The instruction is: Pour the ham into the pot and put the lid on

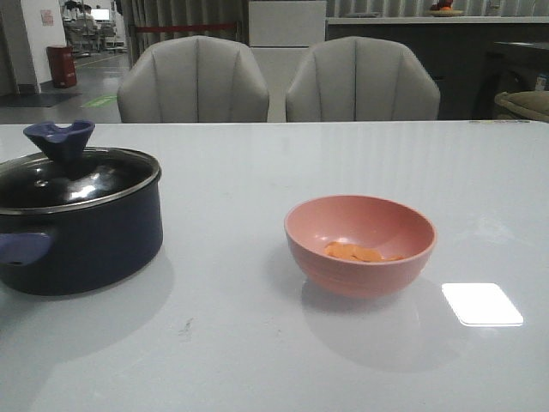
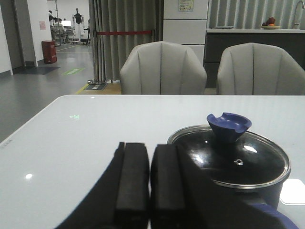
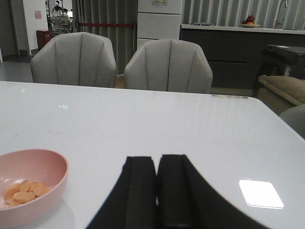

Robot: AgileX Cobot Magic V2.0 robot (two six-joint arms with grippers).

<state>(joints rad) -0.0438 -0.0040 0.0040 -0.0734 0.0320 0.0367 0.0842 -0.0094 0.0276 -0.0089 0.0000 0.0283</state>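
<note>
The dark navy pot (image 1: 81, 245) stands at the table's left with its glass lid (image 1: 73, 182) resting on it, blue knob (image 1: 58, 139) up. Thin orange ham slices (image 1: 353, 252) lie in a salmon-pink bowl (image 1: 360, 245) to the right of centre. Neither gripper shows in the front view. In the left wrist view my left gripper (image 2: 149, 145) is shut and empty, with the lid (image 2: 238, 160) beside it. In the right wrist view my right gripper (image 3: 157, 157) is shut and empty, with the bowl (image 3: 28, 183) and ham (image 3: 25, 190) off to one side.
Two grey chairs (image 1: 193, 81) (image 1: 360, 81) stand behind the white table (image 1: 257, 343). A bright reflection (image 1: 481, 304) lies on the tabletop right of the bowl. A counter (image 1: 429, 21) runs along the back wall.
</note>
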